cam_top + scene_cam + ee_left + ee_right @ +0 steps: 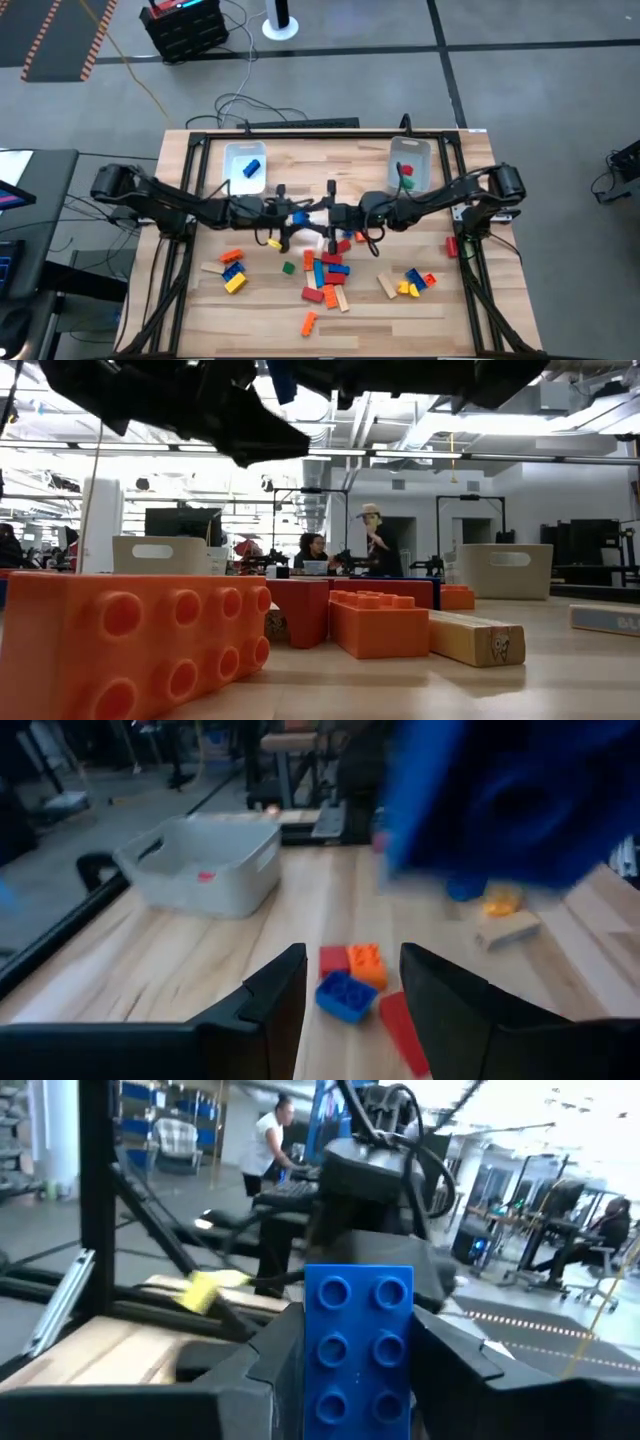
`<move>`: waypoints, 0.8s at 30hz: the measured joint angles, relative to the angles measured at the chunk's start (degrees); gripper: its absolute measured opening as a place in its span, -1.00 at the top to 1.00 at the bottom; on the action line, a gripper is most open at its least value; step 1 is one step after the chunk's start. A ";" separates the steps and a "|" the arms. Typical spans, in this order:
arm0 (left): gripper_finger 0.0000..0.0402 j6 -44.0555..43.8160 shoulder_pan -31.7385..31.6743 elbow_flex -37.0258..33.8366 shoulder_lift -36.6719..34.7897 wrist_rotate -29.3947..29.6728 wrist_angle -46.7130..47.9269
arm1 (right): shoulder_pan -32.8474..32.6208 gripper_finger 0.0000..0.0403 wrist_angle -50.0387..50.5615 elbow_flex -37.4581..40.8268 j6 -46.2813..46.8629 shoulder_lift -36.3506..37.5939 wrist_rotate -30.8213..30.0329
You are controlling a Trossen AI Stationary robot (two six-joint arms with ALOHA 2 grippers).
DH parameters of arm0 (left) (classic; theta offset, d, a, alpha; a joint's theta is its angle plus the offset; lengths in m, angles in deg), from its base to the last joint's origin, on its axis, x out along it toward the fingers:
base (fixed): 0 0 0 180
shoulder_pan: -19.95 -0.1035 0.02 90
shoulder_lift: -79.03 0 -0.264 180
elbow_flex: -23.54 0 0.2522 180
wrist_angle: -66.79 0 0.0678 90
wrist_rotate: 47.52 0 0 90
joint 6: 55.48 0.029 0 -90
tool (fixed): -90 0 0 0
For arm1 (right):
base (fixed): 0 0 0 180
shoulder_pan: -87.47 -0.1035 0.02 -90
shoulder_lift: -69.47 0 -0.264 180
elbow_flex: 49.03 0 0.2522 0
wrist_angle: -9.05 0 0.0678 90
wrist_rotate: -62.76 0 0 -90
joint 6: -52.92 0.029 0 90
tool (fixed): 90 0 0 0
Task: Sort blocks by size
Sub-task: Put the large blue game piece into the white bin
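Right gripper (345,1370) clamps an upright blue block (358,1350) mid-table, facing the left gripper (350,990), open and empty, loose blocks (328,272) below.

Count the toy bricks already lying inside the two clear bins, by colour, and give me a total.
Blue plastic toy brick, in the clear plastic bin on the left arm's side: 1
Red plastic toy brick, in the clear plastic bin on the right arm's side: 1
Green plastic toy brick, same bin: 1
Total: 3

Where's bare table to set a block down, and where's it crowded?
Free: the strip between the left bin and right bin, and the front edge of the table past the lone orange block. Crowded: the central block pile under both grippers, plus the clusters front-left and front-right.
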 joint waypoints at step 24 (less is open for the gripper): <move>0.21 10.21 5.52 2.29 1.80 0.20 -6.43 | -4.40 0.15 -2.43 0.35 -8.14 0.11 -8.64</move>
